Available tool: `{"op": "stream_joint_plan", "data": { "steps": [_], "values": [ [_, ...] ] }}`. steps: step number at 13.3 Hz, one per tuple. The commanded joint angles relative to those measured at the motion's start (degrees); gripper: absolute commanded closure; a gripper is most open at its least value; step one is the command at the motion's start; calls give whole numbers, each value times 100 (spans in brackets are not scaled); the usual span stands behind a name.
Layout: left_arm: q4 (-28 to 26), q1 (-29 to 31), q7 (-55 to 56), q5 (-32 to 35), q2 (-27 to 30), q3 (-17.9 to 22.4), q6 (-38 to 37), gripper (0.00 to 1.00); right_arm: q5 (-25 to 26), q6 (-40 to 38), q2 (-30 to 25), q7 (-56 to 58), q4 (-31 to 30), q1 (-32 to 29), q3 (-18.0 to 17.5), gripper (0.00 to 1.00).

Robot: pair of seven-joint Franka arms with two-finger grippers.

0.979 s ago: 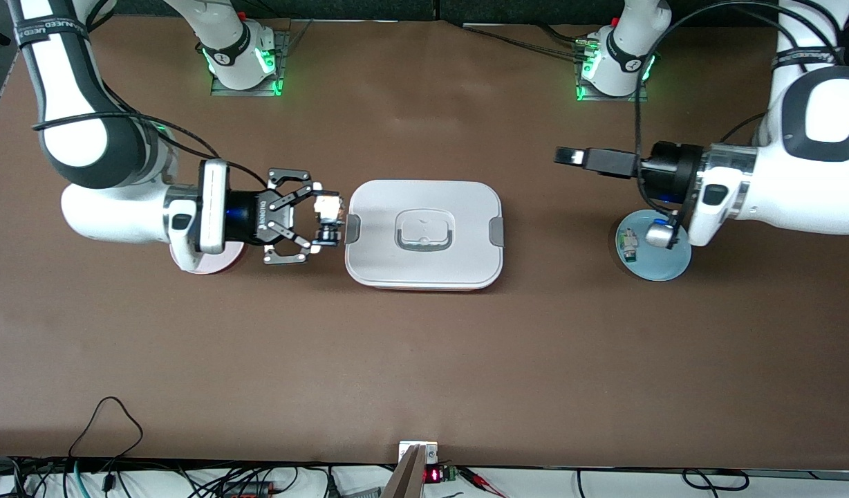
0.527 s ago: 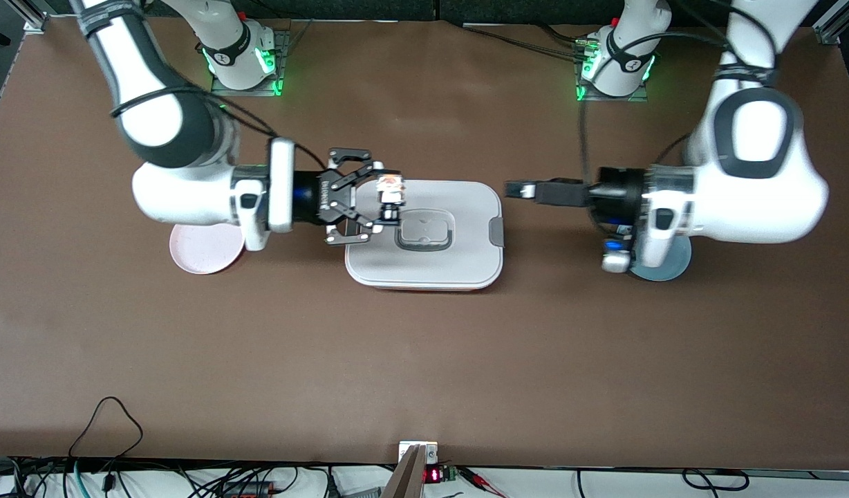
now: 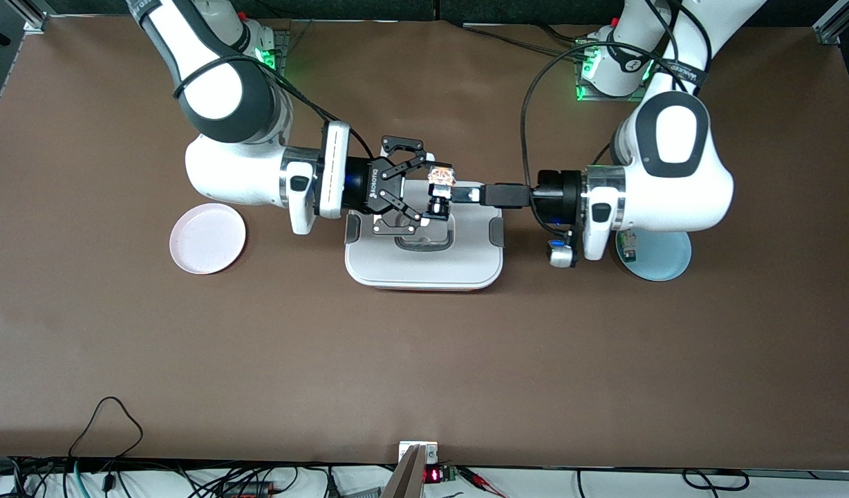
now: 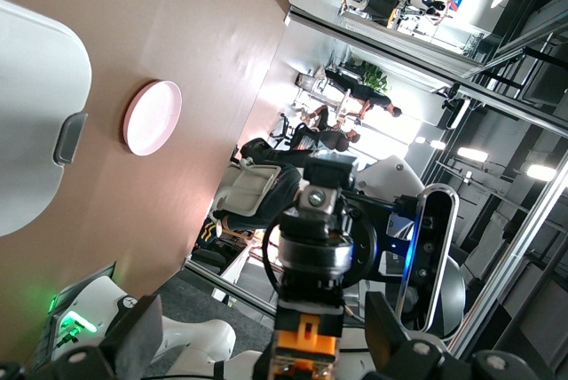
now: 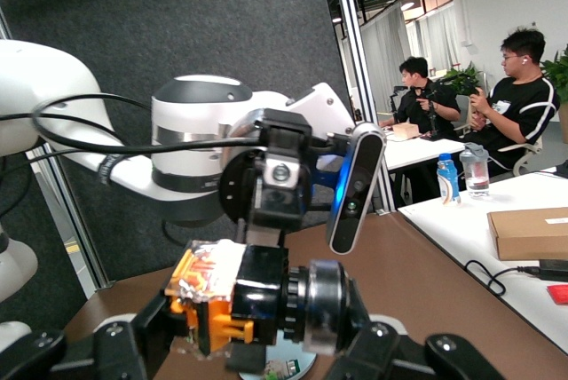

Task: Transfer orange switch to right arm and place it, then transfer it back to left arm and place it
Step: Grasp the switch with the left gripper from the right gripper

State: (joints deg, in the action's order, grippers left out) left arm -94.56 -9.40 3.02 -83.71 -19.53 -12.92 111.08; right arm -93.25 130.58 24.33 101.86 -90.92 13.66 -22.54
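- Currently the orange switch point(image 3: 440, 187) is up in the air over the box point(image 3: 424, 263), above the lid's edge toward the robot bases, clamped in the right gripper point(image 3: 438, 190).
- Right wrist view: switch point(image 5: 232, 296) sits between the right gripper's fingers, black body with orange end and a round knurled part sticking out.
- Right gripper's fingers are closed on the switch; right arm point(image 3: 238, 159) reaches in level from its end of the table.
- Left gripper point(image 3: 469, 196) is also over the box, tip to tip with the right gripper, with the switch between its open fingers; touching or not — cannot tell from the front view.
- Left wrist view: its fingers point(image 4: 133, 344) stand apart, with the switch point(image 4: 306, 331) between them.
- Left arm point(image 3: 663, 183) comes in level from its end.
- Box: white, lid on, grey side clips, handle recess point(image 3: 424, 241) partly covered by the right gripper.
- Pink plate point(image 3: 207, 238) sits toward the right arm's end, bare.
- Light-blue plate point(image 3: 663, 257) sits toward the left arm's end, partly under the left arm, with a small part with a green end point(image 3: 628, 245) on it.
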Motion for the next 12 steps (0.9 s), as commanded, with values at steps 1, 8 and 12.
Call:
{"op": "stream_joint_plan", "data": {
  "steps": [1,8,12],
  "values": [
    [-229,9,-21,-189,308,-9,81,1,-106,310,177,-53,285,146,-48,76],
    [-502,35,-38,-181,546,-18,-42,24,-97,389,195,-53,286,190,-48,76],
    [-502,44,-38,-181,564,-18,-42,56,-88,389,195,-53,286,199,-48,76]
  ]
}}
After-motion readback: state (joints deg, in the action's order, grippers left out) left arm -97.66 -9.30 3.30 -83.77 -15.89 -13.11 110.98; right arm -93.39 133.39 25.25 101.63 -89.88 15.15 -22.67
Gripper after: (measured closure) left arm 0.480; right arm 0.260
